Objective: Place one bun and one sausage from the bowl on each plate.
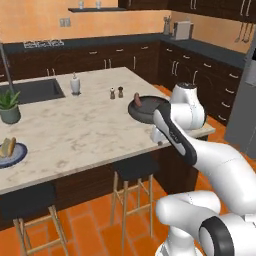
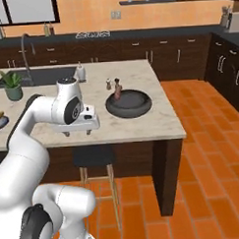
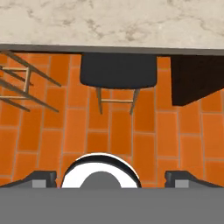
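The pincer (image 2: 78, 133) is held wide apart and empty at the bench (image 2: 141, 125) edge. A sausage (image 2: 118, 90), judged light, firm and slippery, best gripped mid-length, is propped in the bowl (image 2: 128, 103) beyond it.

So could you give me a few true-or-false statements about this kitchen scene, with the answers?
1. The wide dark grey-black bowl sits on the marble-topped island counter. True.
2. The robot's hand is clamped on a sausage. False: its fingers stand wide apart with nothing between them.
3. The blue-grey plate with the darker rim already has a bun on it. True.
4. A dark-seated wooden stool stands on the orange tiled floor by the counter's edge. True.
5. The small green potted plant stands inside the bowl. False: it stands beside the dark sink, far from the bowl.
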Robot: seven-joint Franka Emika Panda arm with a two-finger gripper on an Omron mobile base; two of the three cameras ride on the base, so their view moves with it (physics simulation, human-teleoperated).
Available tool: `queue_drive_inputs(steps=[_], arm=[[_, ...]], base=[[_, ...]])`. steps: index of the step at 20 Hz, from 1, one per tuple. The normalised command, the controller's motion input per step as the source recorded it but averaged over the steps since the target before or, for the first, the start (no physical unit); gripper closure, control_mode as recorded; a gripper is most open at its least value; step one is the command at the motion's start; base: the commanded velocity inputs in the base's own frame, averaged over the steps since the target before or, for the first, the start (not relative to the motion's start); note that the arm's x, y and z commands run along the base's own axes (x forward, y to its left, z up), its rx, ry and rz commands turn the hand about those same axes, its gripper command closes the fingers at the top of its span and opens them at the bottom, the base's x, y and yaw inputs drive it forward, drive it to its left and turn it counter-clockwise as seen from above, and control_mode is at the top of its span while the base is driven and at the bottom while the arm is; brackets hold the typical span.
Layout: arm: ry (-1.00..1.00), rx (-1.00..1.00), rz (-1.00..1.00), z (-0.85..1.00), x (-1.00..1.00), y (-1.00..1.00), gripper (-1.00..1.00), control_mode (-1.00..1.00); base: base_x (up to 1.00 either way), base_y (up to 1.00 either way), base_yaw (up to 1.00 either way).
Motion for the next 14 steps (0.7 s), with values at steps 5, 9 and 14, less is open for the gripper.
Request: queue_drive_inputs(steps=[5,9,14], arm=[[0.00,0.00,0.00,0.00,0.00,0.00,-1.00,1.00],[0.00,0.00,0.00,0.00,0.00,0.00,-1.00,1.00],[0.00,0.00,0.00,0.00,0.00,0.00,-1.00,1.00]], base=[[0.58,-0.95,0.05],[0.52,-0.85,0.07],[0.39,-0.34,0.13]])
